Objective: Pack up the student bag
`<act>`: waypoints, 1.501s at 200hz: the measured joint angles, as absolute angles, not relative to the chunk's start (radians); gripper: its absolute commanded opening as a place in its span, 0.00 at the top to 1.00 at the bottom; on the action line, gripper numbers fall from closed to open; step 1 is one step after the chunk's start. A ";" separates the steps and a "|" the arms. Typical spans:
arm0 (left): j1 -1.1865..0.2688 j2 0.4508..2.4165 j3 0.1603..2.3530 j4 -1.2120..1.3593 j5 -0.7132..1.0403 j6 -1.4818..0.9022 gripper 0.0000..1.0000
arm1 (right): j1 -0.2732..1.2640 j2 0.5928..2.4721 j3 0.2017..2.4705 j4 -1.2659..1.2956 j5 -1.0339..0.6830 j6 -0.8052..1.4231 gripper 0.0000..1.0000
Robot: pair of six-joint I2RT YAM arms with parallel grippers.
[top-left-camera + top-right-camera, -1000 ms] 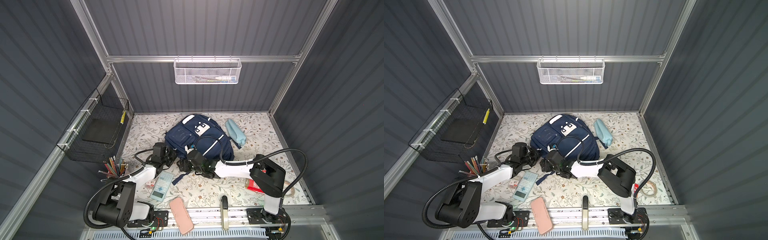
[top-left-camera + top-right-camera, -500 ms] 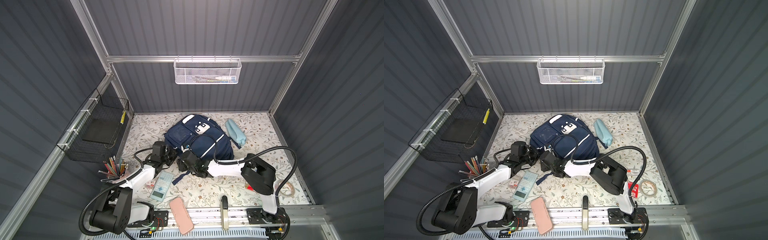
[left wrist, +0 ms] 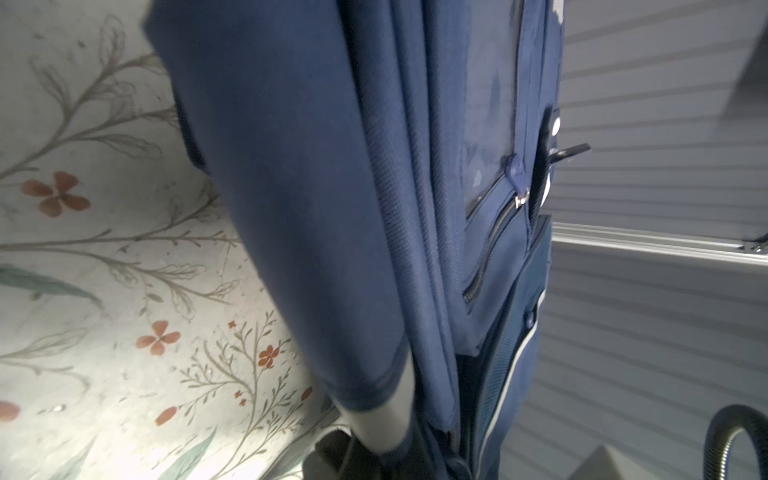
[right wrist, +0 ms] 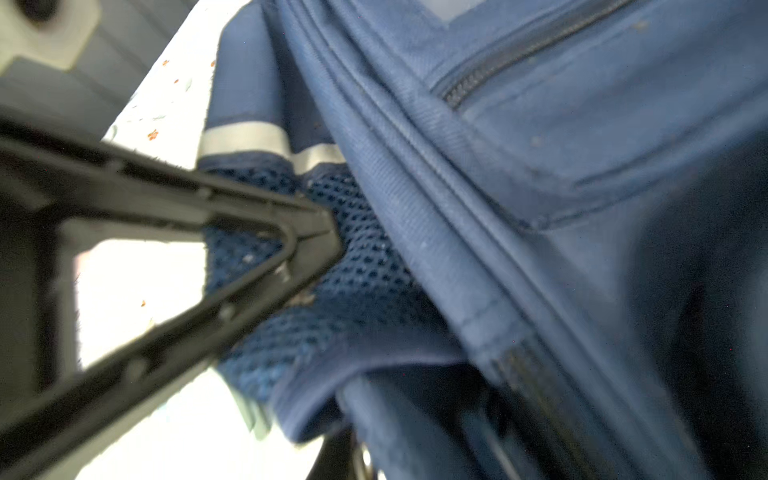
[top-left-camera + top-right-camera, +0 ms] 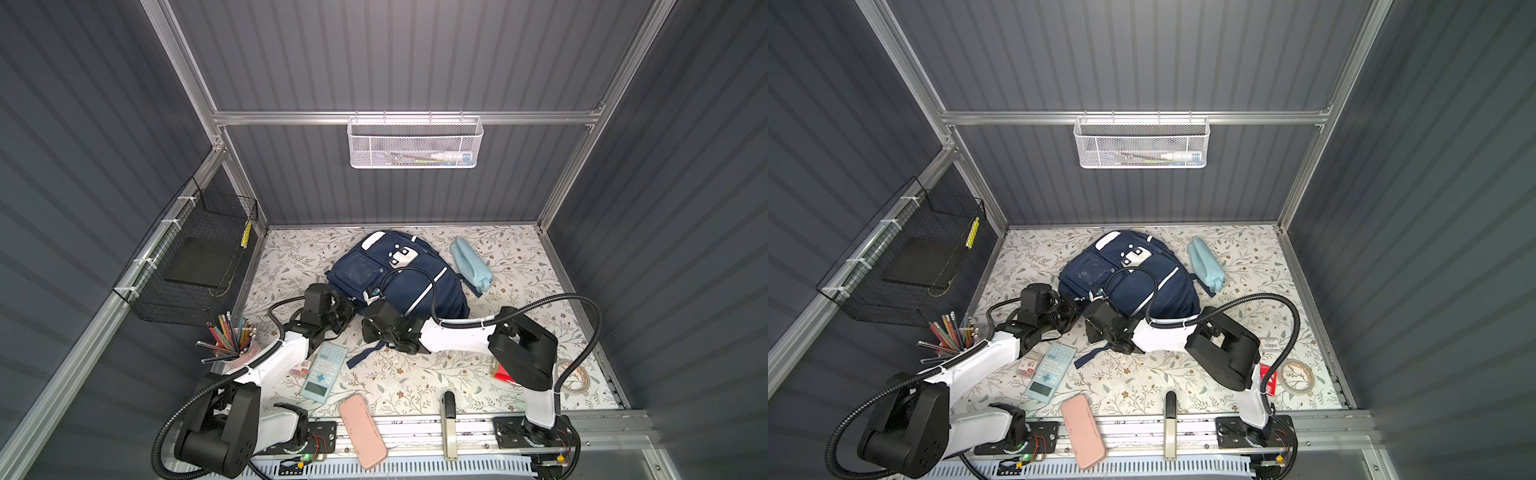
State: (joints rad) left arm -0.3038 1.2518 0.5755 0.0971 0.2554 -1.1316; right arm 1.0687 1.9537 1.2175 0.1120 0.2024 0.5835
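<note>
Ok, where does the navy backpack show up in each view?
In a top view: the backpack lies on the floral mat, toward the back wall.
In a top view: same spot on the mat.
Left wrist: close up, filling the middle of the picture.
Right wrist: close up, mesh pocket and zip showing.
Shared landmark: the floral mat, seen in all four.

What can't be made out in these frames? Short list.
- Left gripper: fingertips hidden under its own wrist in both top views, covered by fabric in the left wrist view; grip on the student bag unconfirmed.
- Right gripper: right wrist view blurred; whether the mesh pocket is pinched is unclear.
- White basket contents: too small, behind its wire.
- Red pack: partly behind the right arm.
</note>
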 measured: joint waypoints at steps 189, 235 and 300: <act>-0.134 1.414 0.642 0.067 0.353 -1.053 1.00 | 0.985 1.482 0.752 -0.052 0.017 0.606 1.00; -0.134 1.442 0.648 0.070 0.372 -1.050 1.00 | 0.810 1.386 0.657 -0.078 -0.067 0.540 1.00; -0.109 1.544 0.723 0.116 0.350 -1.034 0.36 | 0.943 1.469 0.782 -0.168 -0.017 0.494 1.00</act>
State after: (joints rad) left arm -0.1085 1.5436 0.7227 0.1158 0.3504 -1.0336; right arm 0.9428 1.4693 0.7818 -0.1680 -0.0170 0.4942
